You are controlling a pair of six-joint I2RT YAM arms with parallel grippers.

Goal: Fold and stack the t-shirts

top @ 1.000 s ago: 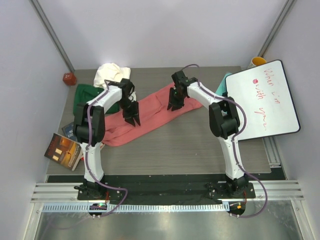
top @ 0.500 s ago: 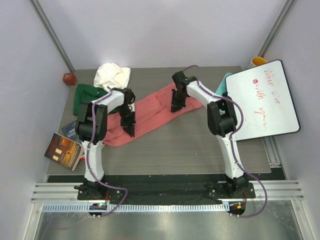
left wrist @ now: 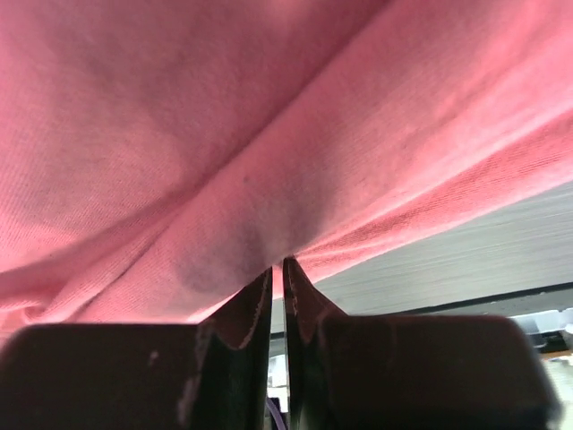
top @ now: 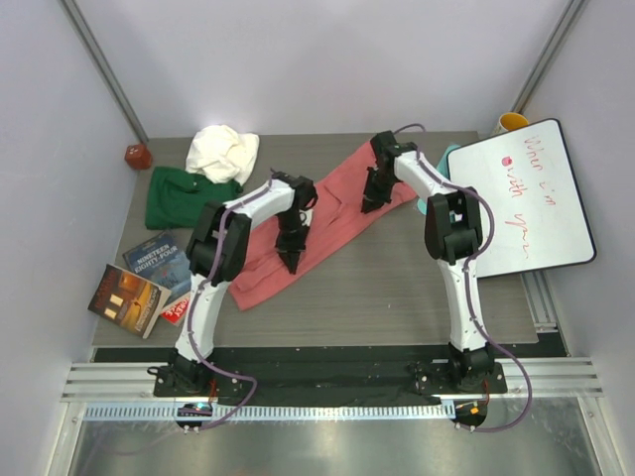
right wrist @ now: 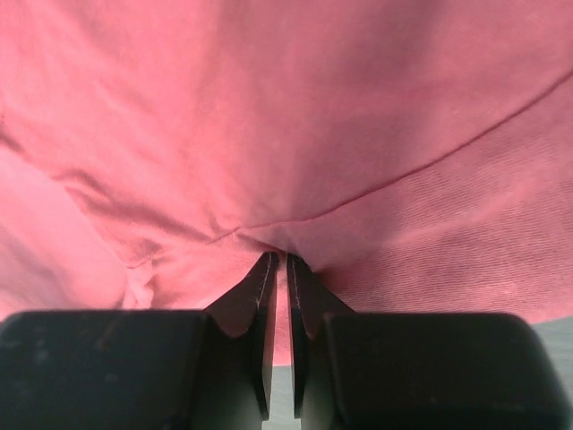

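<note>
Salmon-pink t-shirt (top: 335, 214) lies on the bench (top: 397, 288), long axis running near-left to far-right. Left fingers (left wrist: 251, 313) and right fingers (right wrist: 255, 305) each pinch its cloth. Red handwriting on the whiteboard (top: 526, 198) is partly readable.

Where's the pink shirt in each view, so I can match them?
Top: shirt runs diagonally across the table, lower left to upper right.
Left wrist: shirt fills the upper frame, pinched by left gripper.
Right wrist: shirt fills nearly everything, pinched by right gripper.
Landmark: grey table, below the shirt in top and left wrist.
</note>
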